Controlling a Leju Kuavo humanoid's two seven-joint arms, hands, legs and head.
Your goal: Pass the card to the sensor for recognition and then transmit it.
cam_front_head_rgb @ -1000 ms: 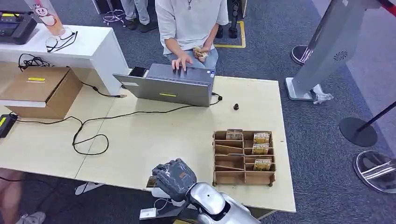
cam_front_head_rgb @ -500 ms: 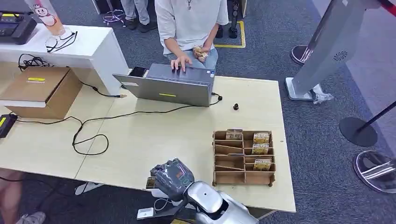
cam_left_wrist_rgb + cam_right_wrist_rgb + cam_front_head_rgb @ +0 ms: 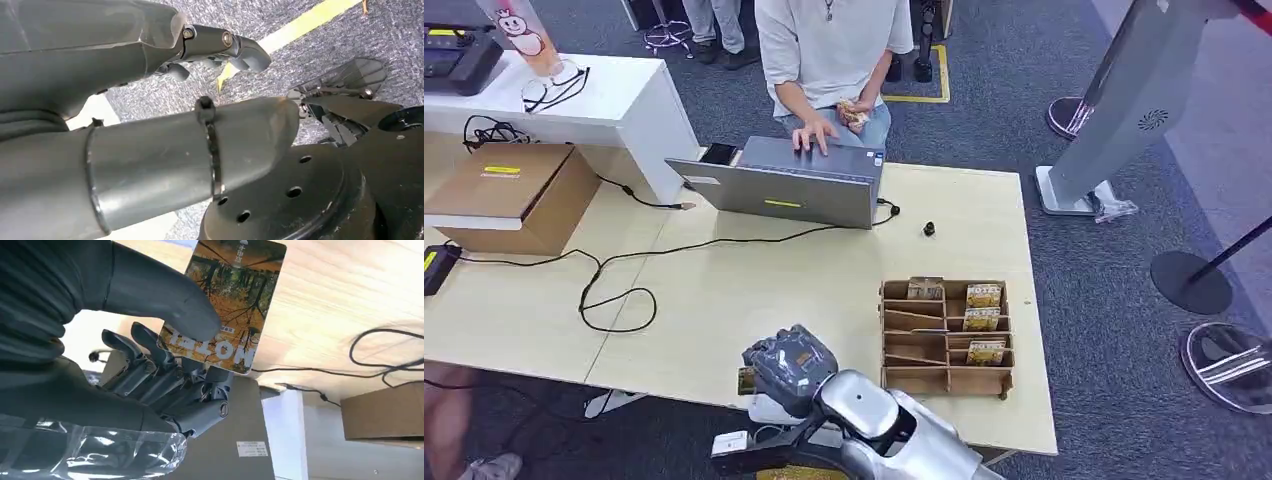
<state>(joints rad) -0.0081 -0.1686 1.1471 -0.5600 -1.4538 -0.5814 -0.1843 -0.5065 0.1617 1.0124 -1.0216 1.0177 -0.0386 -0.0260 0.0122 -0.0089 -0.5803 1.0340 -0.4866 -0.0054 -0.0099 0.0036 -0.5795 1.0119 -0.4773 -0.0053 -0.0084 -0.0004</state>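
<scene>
My right hand (image 3: 789, 365) hangs over the table's near edge and pinches a card (image 3: 746, 381) printed with autumn trees. In the right wrist view the thumb presses the card (image 3: 227, 300) against the fingers (image 3: 165, 375), with the card sticking out over the pale tabletop. A white device (image 3: 769, 410) sits just below that hand at the table's front edge. A wooden card rack (image 3: 946, 338) with several cards in its slots stands to the right of the hand. My left hand (image 3: 125, 65) hangs over the carpet floor, fingers apart and holding nothing.
A person (image 3: 829, 50) sits at the far side typing on a grey laptop (image 3: 784, 185). A black cable (image 3: 614, 290) loops across the table's left half, near a cardboard box (image 3: 514, 195). A small black object (image 3: 929, 229) lies behind the rack.
My right hand has shifted slightly left and its arm has swung further into the head view, with the card still held. The person's hand has moved a little on the laptop.
</scene>
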